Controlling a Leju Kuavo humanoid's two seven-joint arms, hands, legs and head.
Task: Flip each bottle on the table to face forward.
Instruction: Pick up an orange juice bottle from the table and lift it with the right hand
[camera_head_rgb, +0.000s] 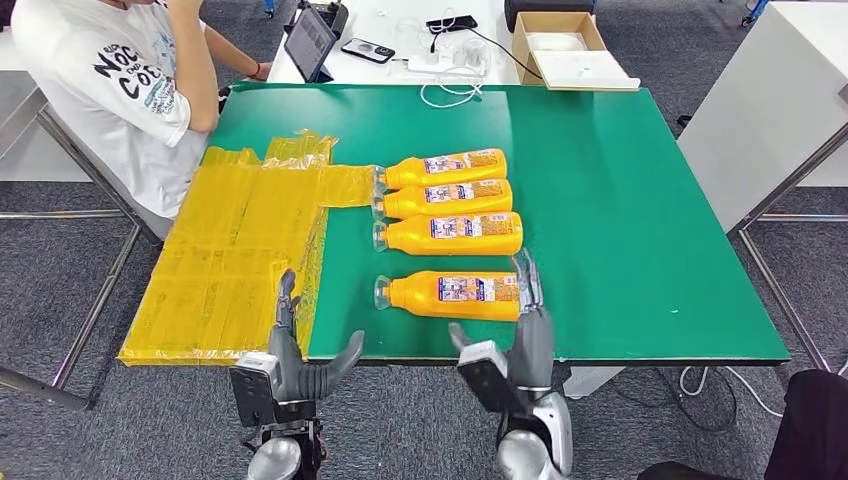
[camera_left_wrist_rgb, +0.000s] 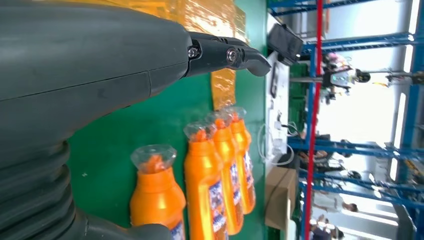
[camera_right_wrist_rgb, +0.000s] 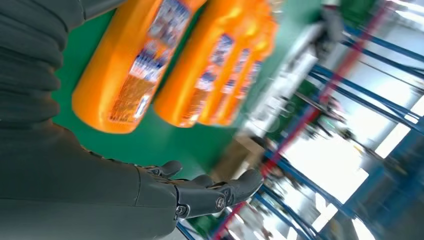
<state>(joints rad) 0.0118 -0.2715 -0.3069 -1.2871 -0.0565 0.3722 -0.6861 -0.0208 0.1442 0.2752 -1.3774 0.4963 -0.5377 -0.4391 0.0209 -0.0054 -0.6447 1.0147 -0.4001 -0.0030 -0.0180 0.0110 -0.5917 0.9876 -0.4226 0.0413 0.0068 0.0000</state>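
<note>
Bottles — four, orange, lying labels-up on green table; left hand and right hand both empty, fingers spread — at near edge.

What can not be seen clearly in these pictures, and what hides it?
- Label text on the four bottles: too small in the head view, blurred in the right wrist view.
- Base of the nearest bottle: partly covered by the right hand in the head view; contact cannot be told.
- Nearest bottle's lower body in the left wrist view: cut off by the edge and the left hand.
</note>
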